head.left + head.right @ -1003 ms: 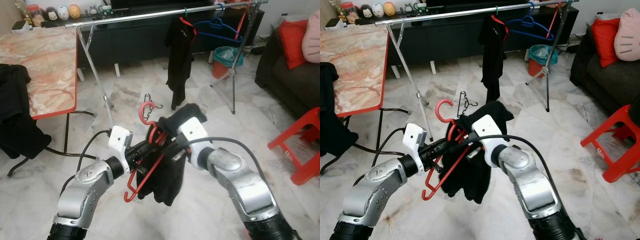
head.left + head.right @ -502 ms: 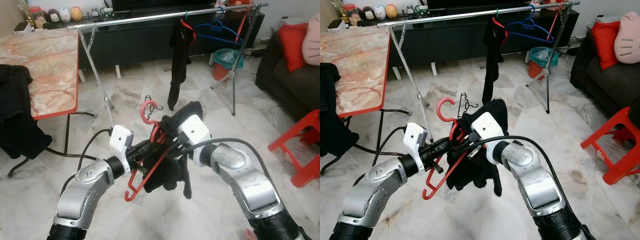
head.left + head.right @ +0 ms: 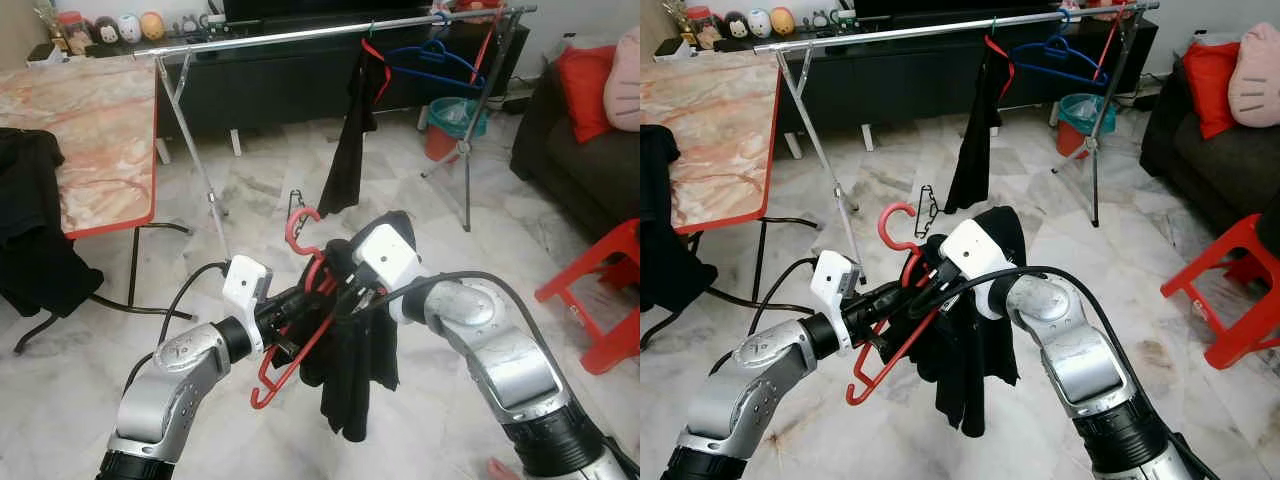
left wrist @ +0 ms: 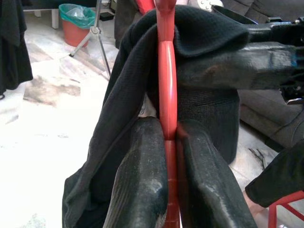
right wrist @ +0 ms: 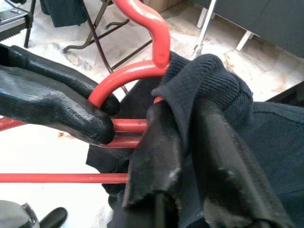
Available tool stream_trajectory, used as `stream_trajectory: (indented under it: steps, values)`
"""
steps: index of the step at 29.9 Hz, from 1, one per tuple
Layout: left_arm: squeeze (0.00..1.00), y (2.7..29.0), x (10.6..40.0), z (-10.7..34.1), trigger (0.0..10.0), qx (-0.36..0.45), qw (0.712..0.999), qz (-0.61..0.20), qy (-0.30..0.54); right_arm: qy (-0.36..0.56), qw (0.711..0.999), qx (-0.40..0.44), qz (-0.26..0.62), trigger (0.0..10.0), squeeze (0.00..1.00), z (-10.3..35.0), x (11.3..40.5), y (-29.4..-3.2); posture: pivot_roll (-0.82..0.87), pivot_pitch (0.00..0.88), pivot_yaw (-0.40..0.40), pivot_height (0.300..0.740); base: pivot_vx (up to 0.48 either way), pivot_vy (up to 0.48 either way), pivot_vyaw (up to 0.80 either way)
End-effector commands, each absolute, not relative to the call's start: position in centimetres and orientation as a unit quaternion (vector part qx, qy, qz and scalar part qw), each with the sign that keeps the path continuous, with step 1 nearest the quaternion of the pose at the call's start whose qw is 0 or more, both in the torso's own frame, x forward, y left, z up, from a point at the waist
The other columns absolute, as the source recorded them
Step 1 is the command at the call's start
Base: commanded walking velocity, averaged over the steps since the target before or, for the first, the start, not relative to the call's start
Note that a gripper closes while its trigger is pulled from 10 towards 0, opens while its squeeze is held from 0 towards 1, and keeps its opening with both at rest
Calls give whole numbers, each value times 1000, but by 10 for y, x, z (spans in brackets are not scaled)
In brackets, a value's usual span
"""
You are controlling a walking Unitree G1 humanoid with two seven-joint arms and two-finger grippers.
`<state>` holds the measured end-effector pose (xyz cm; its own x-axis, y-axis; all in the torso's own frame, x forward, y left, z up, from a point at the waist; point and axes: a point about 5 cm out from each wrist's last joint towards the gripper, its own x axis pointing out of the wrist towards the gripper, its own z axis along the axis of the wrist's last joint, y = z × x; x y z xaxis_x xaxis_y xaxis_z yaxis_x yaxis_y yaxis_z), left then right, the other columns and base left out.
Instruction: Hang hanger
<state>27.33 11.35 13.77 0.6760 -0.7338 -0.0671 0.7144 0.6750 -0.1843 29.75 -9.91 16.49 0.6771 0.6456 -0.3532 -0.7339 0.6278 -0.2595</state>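
Above the marble floor [image 3: 250, 190], short of the clothes rail [image 3: 300, 34], the left gripper [image 4: 164, 156] is clamping its jaws on the red hanger [image 3: 300, 330], steadying it. Meanwhile the right gripper [image 5: 190, 156] is pinching the black garment [image 3: 355, 370] over the hanger's bar, seemingly dressing it before hanging.

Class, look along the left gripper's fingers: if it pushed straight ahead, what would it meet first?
Probably the black garment draped over the red hanger that the left gripper clamps; the right gripper's finger lies close beyond, though depth is unclear.
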Motion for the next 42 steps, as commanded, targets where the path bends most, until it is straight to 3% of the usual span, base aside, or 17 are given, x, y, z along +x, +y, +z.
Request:
stream_trajectory:
  steps: [1,20,31,32,33,38,42]
  values:
    - [0,111,273,150,10000,-72,909,-409,39,108,885,-202,405,10000,1000,167,296,-95,5,69,-33,740,0,0,0]
    - [0,118,278,150,10000,-72,924,-375,30,120,865,-221,434,10000,1000,163,287,-104,-1,58,-35,740,0,0,0]
    - [0,123,277,148,10000,-66,924,-375,35,102,826,-237,501,10000,1000,167,270,-105,-6,57,-35,740,0,0,0]
    - [0,126,276,145,10000,-49,923,-379,45,104,822,-256,497,10000,718,167,271,-110,-6,57,-35,740,0,0,0]
    - [0,127,276,143,10000,-39,923,-381,51,107,823,-265,491,10000,0,166,273,-113,-6,57,-35,740,0,0,0]
    - [0,126,269,140,10000,-40,913,-401,65,89,839,-267,467,10000,0,181,282,-126,-5,61,-34,740,0,0,0]
    - [0,127,262,135,10000,-36,905,-417,78,52,813,-274,512,10000,0,200,273,-142,-11,66,-32,740,0,0,0]
